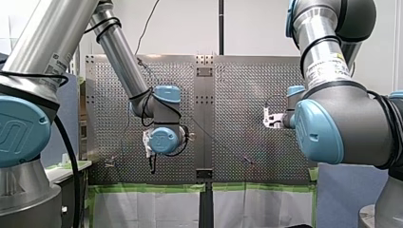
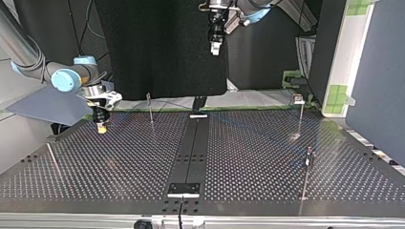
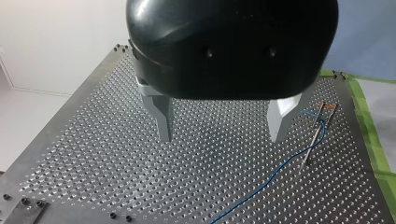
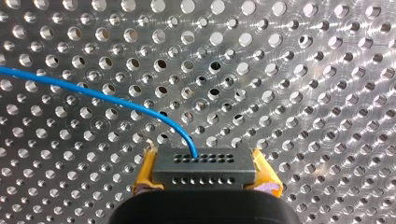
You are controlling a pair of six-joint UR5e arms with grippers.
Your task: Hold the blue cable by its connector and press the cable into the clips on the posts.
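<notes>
**My right gripper grips the connector; my left gripper hangs open**

Closest to the right wrist camera is the black body of my right gripper. Just ahead of it, the dark grey connector sits squeezed between the two yellow pads, one on each short side. The connector's face shows two rows of small holes. The blue cable leaves one hole in the upper row, bends sharply, and runs off in a long shallow curve over the perforated table. The connector is just above the plate; I cannot tell whether it touches.

In the top view my right gripper is at the left. It points straight down, with its yellow tips just over the table near the far edge. A thin post stands near it, towards the middle. Two more posts stand well apart at that view's right. My left gripper hangs high above the far edge, well clear of the plate.

In the left wrist view the metal fingers of my left gripper are spread wide, with nothing between them, and hang above bare plate. Beside one finger, one slim post stands, with an orange-tipped forked clip at its top. The blue cable crosses the plate to this post and curls at the forked clip, at the base of the prongs. It is too thin to tell whether it is seated in any clip.
</notes>
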